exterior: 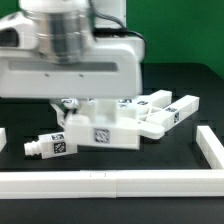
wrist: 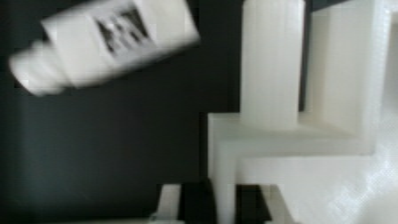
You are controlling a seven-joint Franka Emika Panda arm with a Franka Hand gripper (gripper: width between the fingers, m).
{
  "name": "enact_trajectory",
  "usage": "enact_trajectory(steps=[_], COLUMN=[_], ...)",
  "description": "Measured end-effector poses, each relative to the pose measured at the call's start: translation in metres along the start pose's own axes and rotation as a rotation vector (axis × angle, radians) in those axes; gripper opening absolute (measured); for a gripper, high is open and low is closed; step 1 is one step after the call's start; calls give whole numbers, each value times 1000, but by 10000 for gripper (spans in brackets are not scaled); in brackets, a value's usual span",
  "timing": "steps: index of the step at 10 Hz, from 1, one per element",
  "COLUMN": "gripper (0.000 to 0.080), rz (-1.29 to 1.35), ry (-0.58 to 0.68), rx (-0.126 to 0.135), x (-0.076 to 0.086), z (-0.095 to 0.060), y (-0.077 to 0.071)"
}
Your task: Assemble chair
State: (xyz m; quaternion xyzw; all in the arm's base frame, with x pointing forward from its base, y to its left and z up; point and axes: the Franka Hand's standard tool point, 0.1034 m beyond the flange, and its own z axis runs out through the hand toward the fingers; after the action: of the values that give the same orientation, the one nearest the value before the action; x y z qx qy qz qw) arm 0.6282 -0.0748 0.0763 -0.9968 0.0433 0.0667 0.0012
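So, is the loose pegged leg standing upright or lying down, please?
Lying down: the pegged leg rests lengthwise on the black table, its peg end toward the exterior view's left.

Both views are soft and low in detail. In the exterior view, bright even light washes out the arm housing (exterior: 70,65) in the upper left of the frame, and the white chair parts (exterior: 120,125) blend together on the black table (exterior: 170,150). The wrist view is blurrier: the tagged leg (wrist: 107,45) looks smeared, and the white slabs (wrist: 285,80) glare nearly featureless.
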Motion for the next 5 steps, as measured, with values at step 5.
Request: enact_trajectory(steps=[5], gripper=[28], rz=[-57], ry=[22], rx=[-39], x=[-3], z=[7], y=[-11])
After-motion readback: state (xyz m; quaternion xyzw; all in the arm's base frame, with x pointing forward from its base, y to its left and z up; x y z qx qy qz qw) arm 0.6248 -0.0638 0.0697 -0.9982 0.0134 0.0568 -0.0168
